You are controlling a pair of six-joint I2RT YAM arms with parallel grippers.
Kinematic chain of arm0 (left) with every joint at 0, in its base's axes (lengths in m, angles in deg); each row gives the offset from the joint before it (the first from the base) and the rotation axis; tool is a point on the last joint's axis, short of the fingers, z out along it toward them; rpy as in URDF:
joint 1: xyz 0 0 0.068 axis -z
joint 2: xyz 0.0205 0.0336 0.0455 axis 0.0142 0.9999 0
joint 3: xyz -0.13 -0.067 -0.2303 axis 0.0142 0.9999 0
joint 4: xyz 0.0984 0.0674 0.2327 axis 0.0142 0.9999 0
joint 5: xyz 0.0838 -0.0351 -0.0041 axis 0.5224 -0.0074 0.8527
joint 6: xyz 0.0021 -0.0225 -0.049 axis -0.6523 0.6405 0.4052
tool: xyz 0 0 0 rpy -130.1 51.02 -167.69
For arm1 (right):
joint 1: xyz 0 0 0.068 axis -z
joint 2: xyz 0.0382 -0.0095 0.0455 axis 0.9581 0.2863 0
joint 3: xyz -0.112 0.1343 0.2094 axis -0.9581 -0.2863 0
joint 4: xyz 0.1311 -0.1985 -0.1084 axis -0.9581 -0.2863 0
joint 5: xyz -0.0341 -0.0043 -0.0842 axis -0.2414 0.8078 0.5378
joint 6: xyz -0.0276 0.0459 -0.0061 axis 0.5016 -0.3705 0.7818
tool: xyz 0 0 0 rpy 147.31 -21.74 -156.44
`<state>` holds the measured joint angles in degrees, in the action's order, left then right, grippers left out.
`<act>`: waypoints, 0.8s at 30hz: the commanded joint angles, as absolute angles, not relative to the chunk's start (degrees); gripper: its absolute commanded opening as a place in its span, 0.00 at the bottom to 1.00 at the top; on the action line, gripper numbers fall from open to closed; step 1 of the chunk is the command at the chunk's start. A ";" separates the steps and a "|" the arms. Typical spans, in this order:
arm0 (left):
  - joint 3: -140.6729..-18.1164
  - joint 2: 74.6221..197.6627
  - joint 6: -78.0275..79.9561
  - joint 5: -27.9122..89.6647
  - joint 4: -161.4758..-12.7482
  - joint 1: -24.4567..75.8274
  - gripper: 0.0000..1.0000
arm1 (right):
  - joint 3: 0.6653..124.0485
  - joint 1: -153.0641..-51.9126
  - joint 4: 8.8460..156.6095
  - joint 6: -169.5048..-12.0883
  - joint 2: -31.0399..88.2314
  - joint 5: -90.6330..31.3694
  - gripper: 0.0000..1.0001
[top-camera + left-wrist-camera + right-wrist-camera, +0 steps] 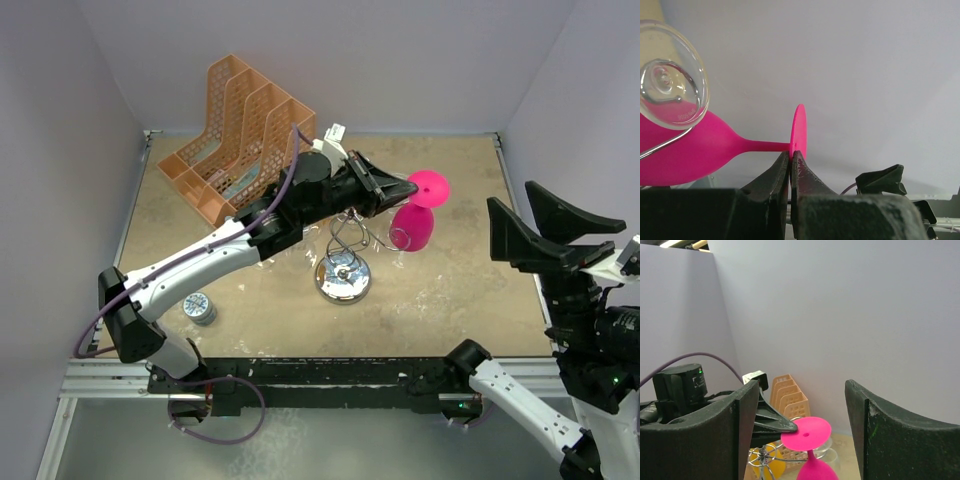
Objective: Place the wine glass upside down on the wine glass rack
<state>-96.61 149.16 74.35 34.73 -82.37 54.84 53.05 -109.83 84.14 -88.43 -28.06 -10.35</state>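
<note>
The left claw is seen clenched on the rim of the round foot of a pink wine glass, the two fingers pressed together with only the thin disc between them. The glass is held upside down, foot uppermost and bowl below, clear of the bench and just to the right of the wine glass rack. In the left wrist view a wire loop of the rack is shown crossing in front of the pink bowl. Whether the glass is yet carried by that loop cannot be told. A clear glass is seen foot-on right beside the bowl.

The right claw is held wide apart at the right edge of the bench, well away from the glass, with nothing between its fingers.

The rack's shiny round base is set near the middle of a mottled tan bench. An orange file organiser is placed at the far left corner, and a small round tin lies near the left arm's base. The bench is enclosed on three sides by plain pale lilac-grey walls.
</note>
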 commanded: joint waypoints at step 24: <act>-91.81 140.22 70.97 37.55 -75.99 54.91 0.00 | 48.74 -110.19 95.13 -91.53 -26.10 -7.93 0.71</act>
